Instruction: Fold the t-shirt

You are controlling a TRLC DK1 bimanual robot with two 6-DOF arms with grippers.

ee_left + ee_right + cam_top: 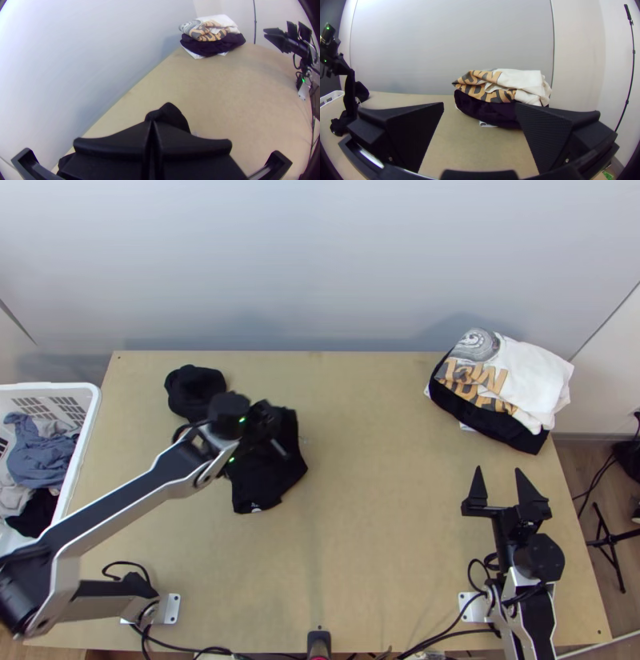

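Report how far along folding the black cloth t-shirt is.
Already done: a stack of folded white and black garments lies at the far right of the light wooden table. In hand: the left gripper is shut on the black t-shirt, which hangs loose, unfolded. Left: spreading and folding it, then probably stacking; the right gripper stands open, away from it.

You have two arms, the left arm and the right arm, with two grippers, the left gripper and the right gripper. You can count one table, one basket holding at least three garments, and one stack of at least three layers. On the table you see one black t-shirt and one black bundle; whether they join behind the arm, you cannot tell.
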